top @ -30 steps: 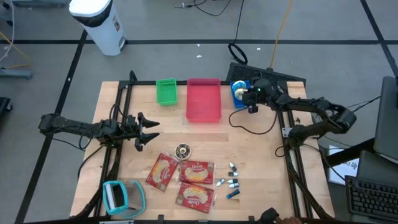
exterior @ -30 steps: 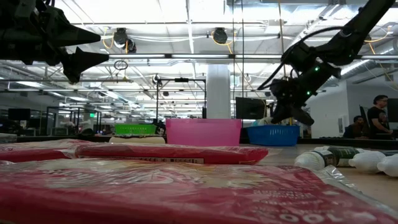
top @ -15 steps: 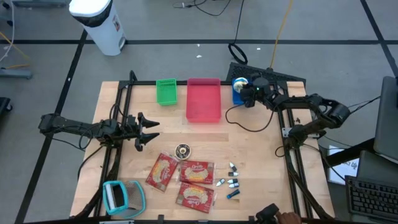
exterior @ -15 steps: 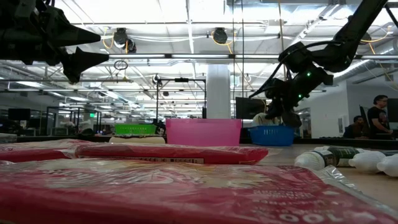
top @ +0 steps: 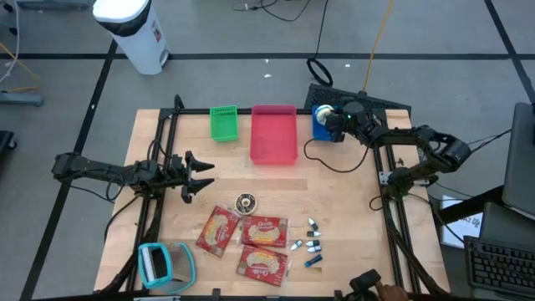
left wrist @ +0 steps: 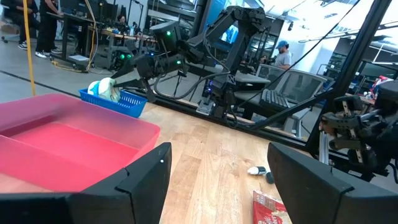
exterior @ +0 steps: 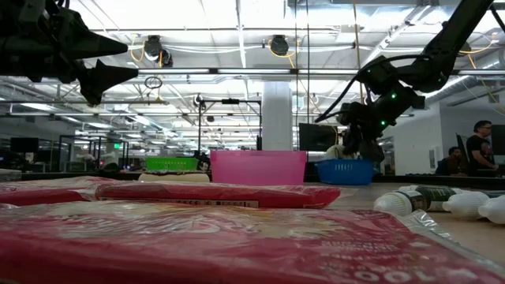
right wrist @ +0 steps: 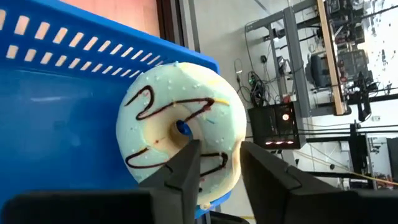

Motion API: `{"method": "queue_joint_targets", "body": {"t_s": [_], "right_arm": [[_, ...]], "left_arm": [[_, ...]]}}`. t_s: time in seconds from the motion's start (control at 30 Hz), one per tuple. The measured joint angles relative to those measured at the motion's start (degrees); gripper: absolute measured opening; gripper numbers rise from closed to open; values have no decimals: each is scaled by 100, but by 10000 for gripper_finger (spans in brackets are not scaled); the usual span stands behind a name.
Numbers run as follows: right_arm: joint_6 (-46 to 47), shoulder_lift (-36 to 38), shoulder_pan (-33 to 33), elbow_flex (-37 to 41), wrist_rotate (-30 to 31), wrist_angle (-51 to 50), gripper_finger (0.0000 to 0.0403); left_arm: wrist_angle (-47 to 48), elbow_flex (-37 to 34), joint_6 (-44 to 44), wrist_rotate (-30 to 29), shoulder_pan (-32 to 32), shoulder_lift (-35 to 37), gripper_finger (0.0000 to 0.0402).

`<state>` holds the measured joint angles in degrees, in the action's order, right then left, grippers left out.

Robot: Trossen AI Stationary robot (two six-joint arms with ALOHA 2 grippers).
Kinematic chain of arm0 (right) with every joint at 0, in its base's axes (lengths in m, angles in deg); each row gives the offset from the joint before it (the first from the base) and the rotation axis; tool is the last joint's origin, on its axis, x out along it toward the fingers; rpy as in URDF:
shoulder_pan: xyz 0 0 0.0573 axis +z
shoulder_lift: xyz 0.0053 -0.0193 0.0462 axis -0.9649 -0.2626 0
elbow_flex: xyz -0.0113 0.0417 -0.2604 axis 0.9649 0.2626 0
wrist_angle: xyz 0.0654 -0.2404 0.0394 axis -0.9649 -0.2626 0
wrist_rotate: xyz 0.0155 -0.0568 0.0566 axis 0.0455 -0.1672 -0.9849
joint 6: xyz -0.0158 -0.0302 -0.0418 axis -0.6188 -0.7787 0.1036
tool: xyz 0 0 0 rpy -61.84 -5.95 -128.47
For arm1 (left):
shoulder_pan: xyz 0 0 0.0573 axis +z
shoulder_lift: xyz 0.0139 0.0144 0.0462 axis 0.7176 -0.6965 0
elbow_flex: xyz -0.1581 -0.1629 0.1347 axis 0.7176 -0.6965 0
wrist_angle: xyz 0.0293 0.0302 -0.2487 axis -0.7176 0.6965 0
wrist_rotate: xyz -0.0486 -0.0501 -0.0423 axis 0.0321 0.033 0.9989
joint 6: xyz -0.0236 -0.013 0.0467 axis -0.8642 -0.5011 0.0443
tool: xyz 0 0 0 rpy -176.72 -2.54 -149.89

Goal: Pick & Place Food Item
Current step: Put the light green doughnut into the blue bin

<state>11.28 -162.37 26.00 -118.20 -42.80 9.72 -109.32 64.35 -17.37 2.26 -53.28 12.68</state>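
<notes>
The right gripper (right wrist: 214, 163), fingers parted and released just over the frosted donut (right wrist: 180, 130) lying in the blue basket (top: 320, 123), looks to be finishing the placing step, so next it should lift clear.

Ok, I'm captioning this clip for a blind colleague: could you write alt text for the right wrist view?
A pale mint doughnut with dark chocolate squiggles lies in a blue slotted basket, leaning against its rim. The right gripper sits just in front of it, its dark fingers slightly apart with nothing between them. Beyond the basket, metal frames and cabling are visible.
</notes>
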Motion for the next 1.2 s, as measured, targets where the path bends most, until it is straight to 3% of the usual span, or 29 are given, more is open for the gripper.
{"method": "queue_joint_targets", "body": {"t_s": [0.2, 0.43, 1.03, 1.2], "right_arm": [[57, 0, 37, 0, 115, 93, 135], [245, 0, 330, 0, 1108, 96, 139], [1080, 135, 532, -4, 1071, 122, 134], [2160, 768, 898, -4, 1067, -153, 134]], "left_arm": [[0, 1, 0, 2, -2, 0, 269], [0, 1, 0, 0, -2, 0, 269], [0, 2, 0, 0, 0, 2, 269], [2, 2, 0, 2, -2, 0, 269]]}}
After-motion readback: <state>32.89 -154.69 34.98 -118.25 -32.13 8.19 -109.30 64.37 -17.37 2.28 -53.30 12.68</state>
